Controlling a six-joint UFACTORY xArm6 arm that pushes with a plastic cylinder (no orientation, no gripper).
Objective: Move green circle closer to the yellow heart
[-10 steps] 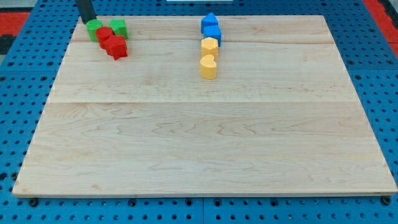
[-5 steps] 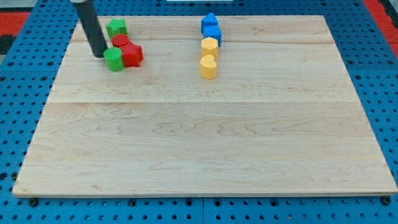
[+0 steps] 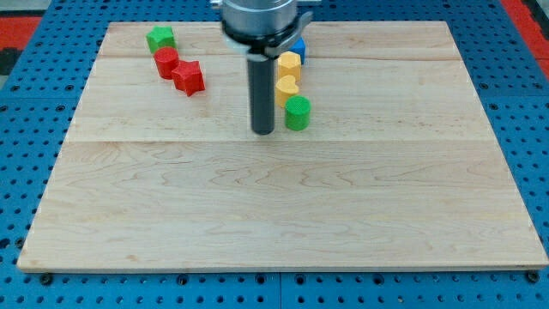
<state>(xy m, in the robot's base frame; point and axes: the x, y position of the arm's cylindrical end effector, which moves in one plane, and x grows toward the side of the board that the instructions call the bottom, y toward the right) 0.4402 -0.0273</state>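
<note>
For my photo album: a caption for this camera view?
Rod's tip beside green circle, which touches the yellow heart.

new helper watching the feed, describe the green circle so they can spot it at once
On the wooden board, find the short column of blocks near the view's top centre. The green circle is its lowest member, just below the yellow heart, with my tip just to its left. The other green block sits far off at the top left corner.

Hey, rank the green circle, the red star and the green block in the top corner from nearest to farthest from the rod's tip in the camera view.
From my tip:
1. Green circle, just to the view's right of the tip, below the yellow heart.
2. Red star, up toward the view's left.
3. Green block, farthest, near the board's top-left corner.
</note>
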